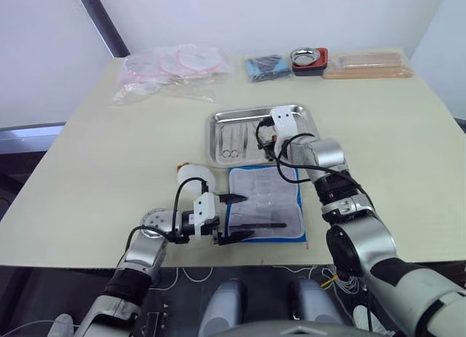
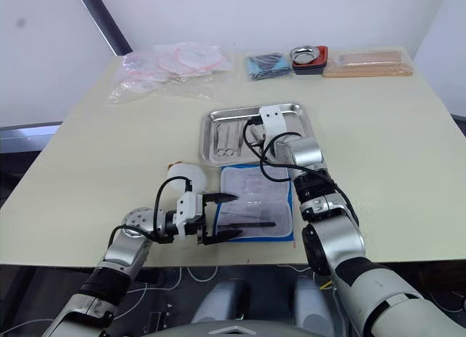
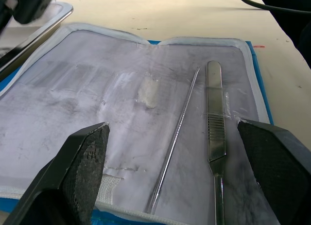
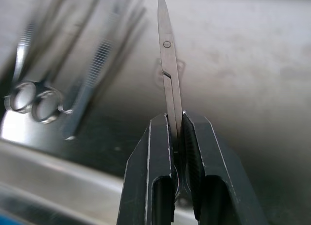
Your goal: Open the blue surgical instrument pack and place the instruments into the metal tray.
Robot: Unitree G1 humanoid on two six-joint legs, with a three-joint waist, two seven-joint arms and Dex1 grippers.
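The blue surgical instrument pack (image 1: 266, 203) lies open near the table's front edge, grey-white lining up. On the lining rest a thin probe (image 3: 178, 136) and a scalpel (image 3: 215, 132). My left gripper (image 1: 233, 217) stands open at the pack's left edge, its fingers (image 3: 82, 171) wide apart, holding nothing. Just behind the pack sits the metal tray (image 1: 247, 112), with ring-handled scissors (image 4: 34, 98) and tweezers (image 4: 93, 72) lying inside. Over the tray my right gripper (image 4: 177, 125) is shut on a pair of scissors (image 4: 166, 64), blades pointing away from it, close above the tray floor.
Along the far edge of the table lie clear plastic bags with pink rings (image 1: 175, 64), a small dark blue bundle (image 1: 266, 66), a round metal bowl in a red dish (image 1: 309, 58) and a tan flat packet (image 1: 368, 64).
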